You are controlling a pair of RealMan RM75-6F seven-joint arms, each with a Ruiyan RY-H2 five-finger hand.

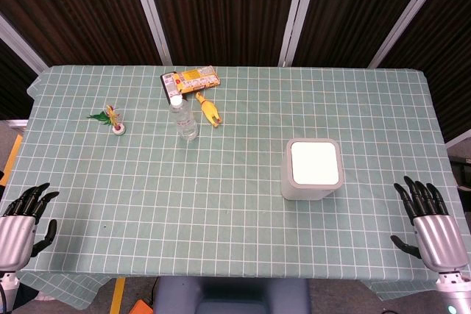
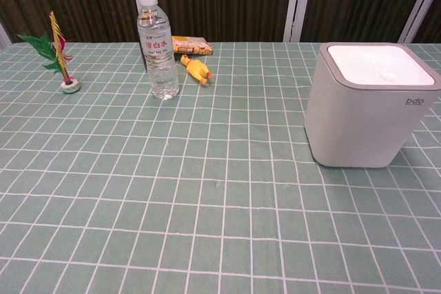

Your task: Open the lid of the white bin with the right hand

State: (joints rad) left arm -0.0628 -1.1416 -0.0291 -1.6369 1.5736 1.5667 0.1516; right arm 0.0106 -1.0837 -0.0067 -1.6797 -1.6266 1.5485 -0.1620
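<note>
The white bin (image 1: 312, 170) stands right of the table's middle, its flat white lid (image 1: 315, 164) lying down inside a grey rim. The chest view shows the white bin (image 2: 365, 108) at the right with the lid (image 2: 375, 65) flat on top. My right hand (image 1: 427, 220) hovers at the table's near right edge, fingers spread, holding nothing, well to the right of the bin and nearer to me. At the near left edge my left hand (image 1: 23, 218) is also spread and empty. Neither hand shows in the chest view.
A clear water bottle (image 1: 185, 118) stands at the back centre-left, beside a yellow toy chicken (image 1: 209, 110) and a flat snack packet (image 1: 190, 80). A small feathered ornament (image 1: 114, 118) sits further left. Green checked cloth (image 1: 221, 204) covers the table.
</note>
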